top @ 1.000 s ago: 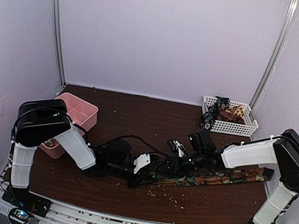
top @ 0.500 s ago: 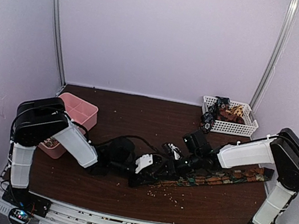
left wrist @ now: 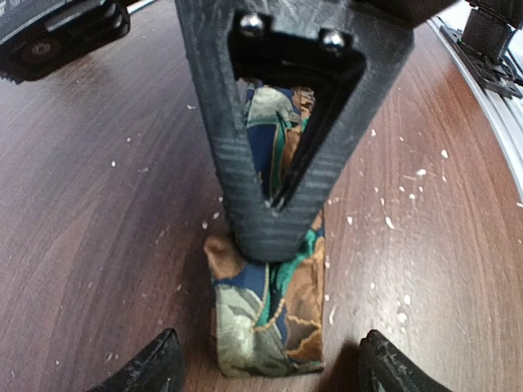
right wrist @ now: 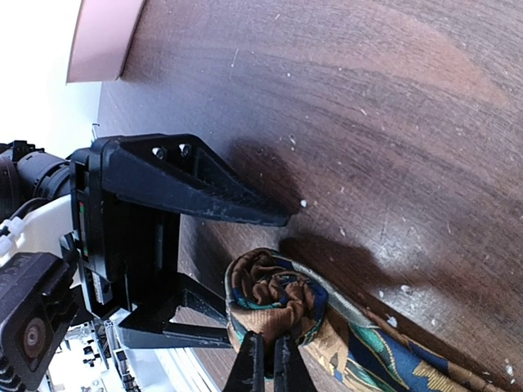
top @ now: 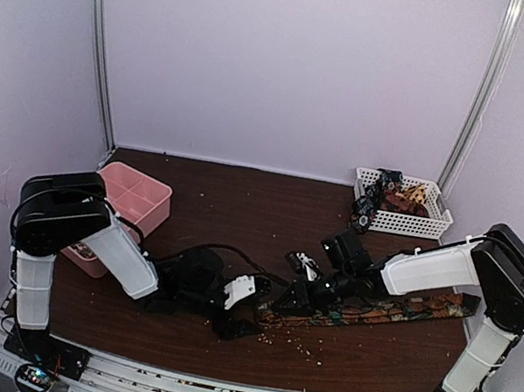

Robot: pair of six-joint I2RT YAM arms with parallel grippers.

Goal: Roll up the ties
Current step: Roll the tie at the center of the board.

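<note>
Left of centre on the table (top: 240, 202), left fingers (left wrist: 167, 363) are standing apart, flanking the small coil (right wrist: 278, 298) without touching it. Right fingers (right wrist: 249, 371) are pinching together on that coil. The rest of the patterned necktie (top: 384, 311) is lying flat, trailing rightward. Risk: one narrow pinch is gripping few layers, so the coil could spring loose or skid when turned.

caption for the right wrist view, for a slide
Right tool shut on the rolled end of a patterned tie, left tool open around it, on a dark table.
</note>
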